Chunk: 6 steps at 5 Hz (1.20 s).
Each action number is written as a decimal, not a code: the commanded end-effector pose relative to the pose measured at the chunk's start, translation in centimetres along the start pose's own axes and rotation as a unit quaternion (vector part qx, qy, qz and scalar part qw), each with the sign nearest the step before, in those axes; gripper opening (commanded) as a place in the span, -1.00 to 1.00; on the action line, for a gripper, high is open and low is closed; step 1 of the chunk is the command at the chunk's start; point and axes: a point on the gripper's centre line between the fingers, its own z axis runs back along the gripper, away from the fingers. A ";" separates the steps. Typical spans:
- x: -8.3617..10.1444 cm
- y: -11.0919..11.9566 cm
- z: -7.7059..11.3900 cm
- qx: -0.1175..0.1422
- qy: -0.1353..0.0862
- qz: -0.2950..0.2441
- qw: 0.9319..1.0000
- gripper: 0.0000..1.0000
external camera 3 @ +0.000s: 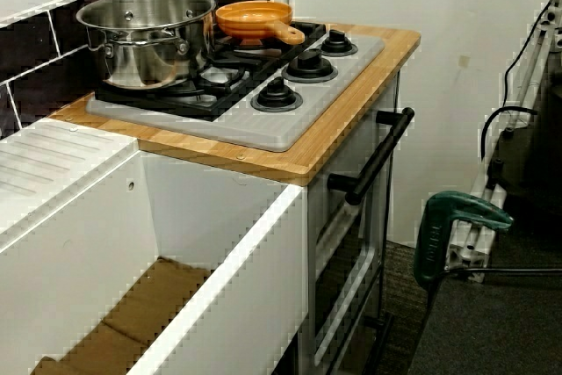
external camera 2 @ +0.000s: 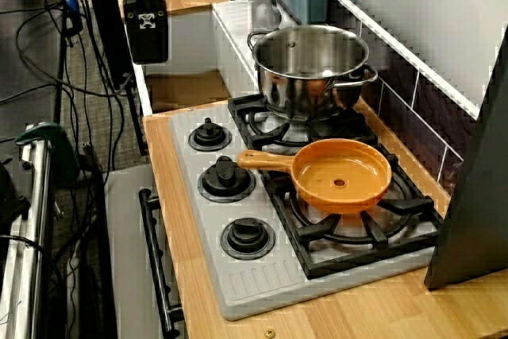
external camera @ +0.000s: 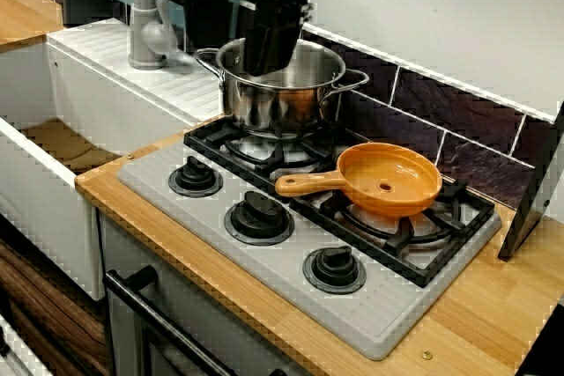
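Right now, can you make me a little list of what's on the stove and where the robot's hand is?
Gripper: black gripper, up in the air, touching nothing; open.
Pot: shiny steel pot with two handles, upright on the black grate, at the end nearer the white sink.
Knobs: three round black knobs in a row along the front.
Pan: round orange pan on the grate's other end, handle towards the knobs.
Stove: grey stove top set in a wooden counter.
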 end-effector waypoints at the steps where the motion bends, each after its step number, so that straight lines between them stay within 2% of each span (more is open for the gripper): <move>1: 1.0 -0.2 1.1 -0.034 -0.023 -0.001 0.999 -1.00; 2: 1.1 -0.3 1.2 -0.033 -0.025 -0.003 0.999 -1.00; 3: 1.3 -0.5 1.2 -0.009 -0.018 0.001 1.000 -0.56; 4: 2.3 -1.0 1.1 -0.008 -0.015 0.008 1.000 1.00; 6: 4.9 -2.2 0.5 -0.004 -0.019 -0.003 1.000 1.00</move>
